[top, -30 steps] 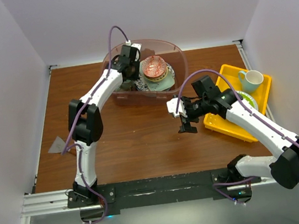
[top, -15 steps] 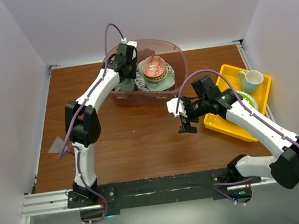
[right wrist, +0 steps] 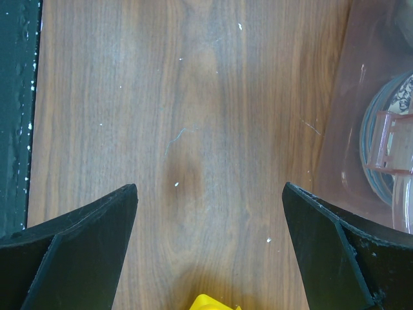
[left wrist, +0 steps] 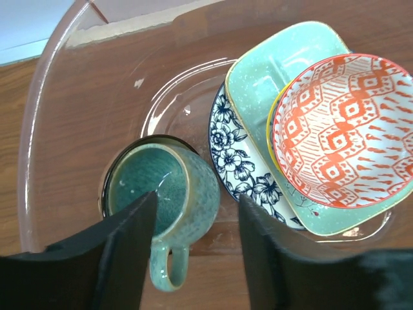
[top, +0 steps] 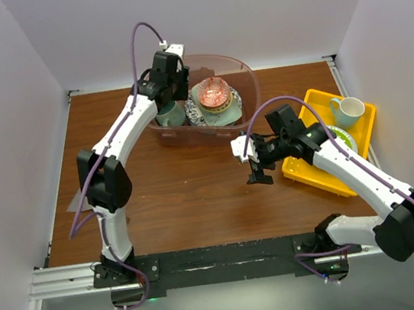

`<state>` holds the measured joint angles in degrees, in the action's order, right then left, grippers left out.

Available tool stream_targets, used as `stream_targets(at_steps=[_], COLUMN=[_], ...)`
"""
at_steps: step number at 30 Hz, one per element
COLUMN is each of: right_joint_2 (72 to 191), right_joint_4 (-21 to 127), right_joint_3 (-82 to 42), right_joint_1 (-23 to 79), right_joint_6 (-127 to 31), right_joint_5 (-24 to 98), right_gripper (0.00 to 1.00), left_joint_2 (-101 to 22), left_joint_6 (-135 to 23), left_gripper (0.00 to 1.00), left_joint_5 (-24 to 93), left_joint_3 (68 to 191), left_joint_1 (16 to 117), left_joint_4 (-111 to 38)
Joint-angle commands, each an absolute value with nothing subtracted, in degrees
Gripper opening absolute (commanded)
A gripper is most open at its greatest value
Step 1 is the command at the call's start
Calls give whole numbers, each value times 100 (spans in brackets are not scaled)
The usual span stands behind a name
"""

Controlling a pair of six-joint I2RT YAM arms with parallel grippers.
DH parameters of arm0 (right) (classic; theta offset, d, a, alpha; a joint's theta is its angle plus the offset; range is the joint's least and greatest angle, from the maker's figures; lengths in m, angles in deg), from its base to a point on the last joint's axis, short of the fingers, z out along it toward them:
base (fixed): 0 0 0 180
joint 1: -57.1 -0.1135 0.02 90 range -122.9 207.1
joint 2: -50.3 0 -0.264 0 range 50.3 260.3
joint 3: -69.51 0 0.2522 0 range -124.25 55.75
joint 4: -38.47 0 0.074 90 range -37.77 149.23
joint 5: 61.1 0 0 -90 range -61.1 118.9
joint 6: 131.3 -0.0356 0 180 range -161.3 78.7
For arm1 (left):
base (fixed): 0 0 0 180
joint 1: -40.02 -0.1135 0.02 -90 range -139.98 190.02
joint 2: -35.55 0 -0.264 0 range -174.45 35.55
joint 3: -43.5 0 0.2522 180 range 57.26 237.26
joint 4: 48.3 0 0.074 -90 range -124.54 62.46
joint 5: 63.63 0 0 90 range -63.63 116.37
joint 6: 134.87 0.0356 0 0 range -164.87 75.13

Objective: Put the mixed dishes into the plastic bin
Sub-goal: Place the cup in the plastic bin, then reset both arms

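Note:
The plastic bin (top: 246, 70) (left wrist: 61, 129) stands at the back of the table. Inside it lie a blue-patterned plate (left wrist: 231, 155), a mint square dish (left wrist: 271, 71) on top of that, and a red-patterned bowl (top: 213, 93) (left wrist: 342, 129) on the dish. A teal mug (top: 170, 116) (left wrist: 164, 190) sits upright at the bin's left end with its handle toward the camera. My left gripper (top: 170, 91) (left wrist: 197, 201) hangs open above the mug, clear of it. Over bare wood in mid-table, my right gripper (top: 257, 172) (right wrist: 210, 187) is open wide and empty.
A yellow tray (top: 308, 168) sits at the right with a pale mug (top: 349, 109) and a lime-green plate (top: 344, 139) in it. The tray's corner (right wrist: 213, 302) shows just below the right fingers. A grey patch (top: 81, 200) lies near the table's left edge.
My left gripper has opened and risen, letting go of the teal mug, which now stands in the bin. The right arm has not moved.

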<state>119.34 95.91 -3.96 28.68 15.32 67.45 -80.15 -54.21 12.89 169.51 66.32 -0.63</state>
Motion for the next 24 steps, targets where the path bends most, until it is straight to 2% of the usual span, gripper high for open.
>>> stream_targets(at_steps=[1, 11, 16, 24], right_joint_2=[11860, 11833, 11815, 11701], right_joint_4=[9582, 9591, 9591, 9591], right_joint_3=[-428, -446, -463, -490], right_joint_1=[2933, 2959, 2994, 3073], right_joint_6=[1565, 1548, 1539, 1486], right_joint_5=[6880, 6898, 6898, 6889], right_gripper=[98, 98, 98, 98], left_joint_2=[-7257, -6272, -5763, -4822], left_joint_6=[-5401, -5375, -5418, -5489], left_gripper=[63, 83, 89, 92], left_joint_5=[1257, 1389, 1424, 1520], left_joint_3=[16766, 16036, 15633, 14798], left_joint_1=[6621, 6621, 6621, 6621], left_joint_4=[-281, -773, -975, -1327])
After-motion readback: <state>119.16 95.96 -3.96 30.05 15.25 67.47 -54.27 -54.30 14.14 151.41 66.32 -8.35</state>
